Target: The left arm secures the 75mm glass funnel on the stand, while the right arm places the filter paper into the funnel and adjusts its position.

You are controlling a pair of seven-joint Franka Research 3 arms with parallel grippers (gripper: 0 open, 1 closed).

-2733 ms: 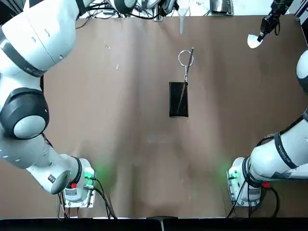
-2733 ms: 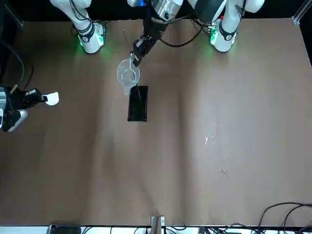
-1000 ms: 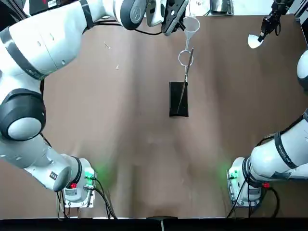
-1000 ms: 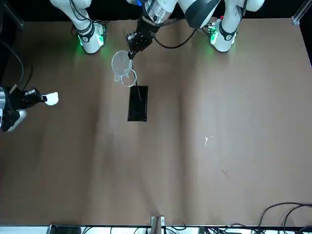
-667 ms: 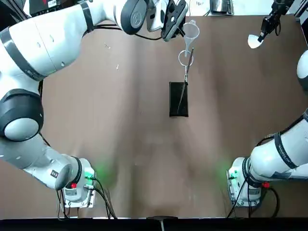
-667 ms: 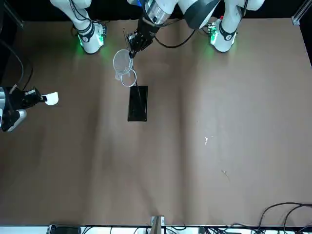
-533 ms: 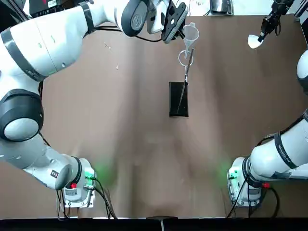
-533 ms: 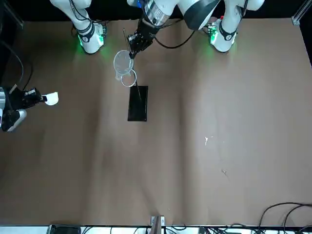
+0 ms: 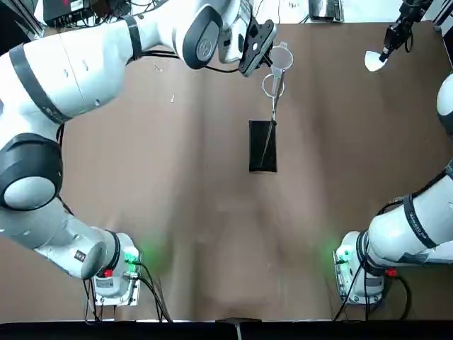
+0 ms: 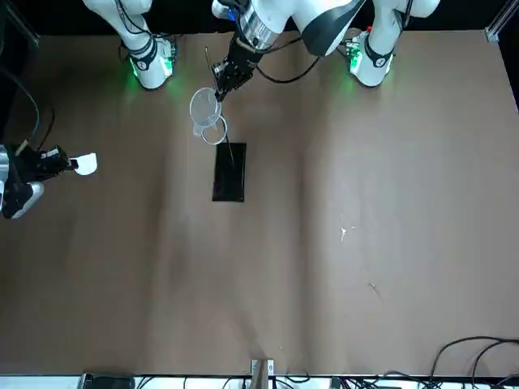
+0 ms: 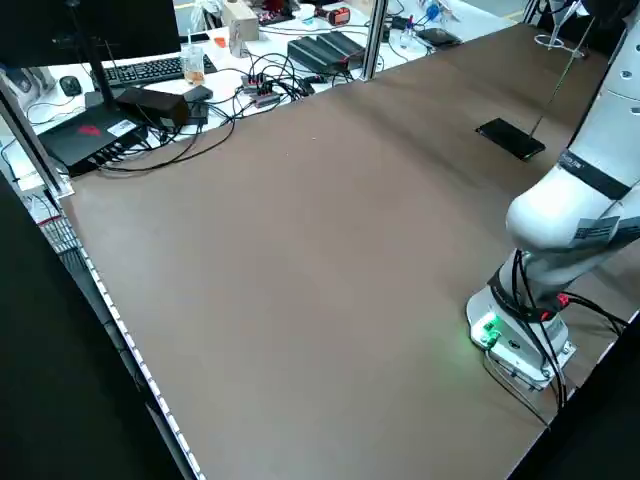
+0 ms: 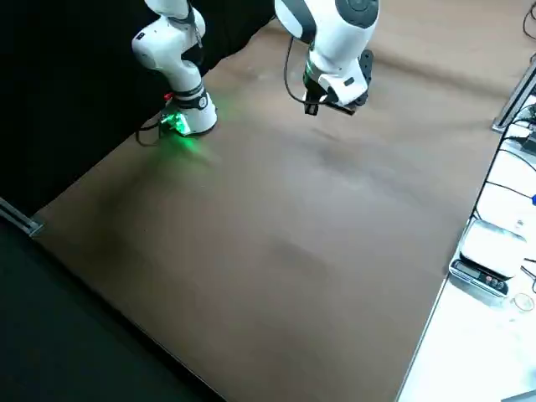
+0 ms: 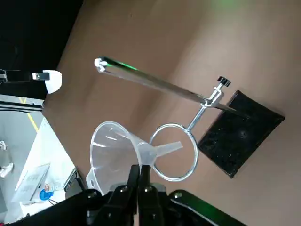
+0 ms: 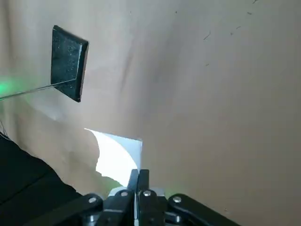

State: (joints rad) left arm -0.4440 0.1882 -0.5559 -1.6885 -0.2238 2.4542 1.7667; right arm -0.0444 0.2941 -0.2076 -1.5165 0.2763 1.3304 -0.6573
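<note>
Two claws at work: glass funnel by the stand's ring, filter paper waiting out to the side!

Left claw [image 13: 139, 172] is clenched on the glass funnel [image 13: 115, 153], tilted, its stem reaching toward the wire ring [image 13: 194, 165] of the stand [image 13: 240, 134], whose metal rod [image 13: 155, 82] rises from a black base plate on the bench [image 9: 212, 212]; right claw [image 14: 139, 176], well apart from them, pinches the white filter paper [image 14: 115, 157] above the bench.

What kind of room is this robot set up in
Probably a robotics lab: two robot arms are mounted at a table, with a funnel stand and a computer keyboard nearby.
</note>
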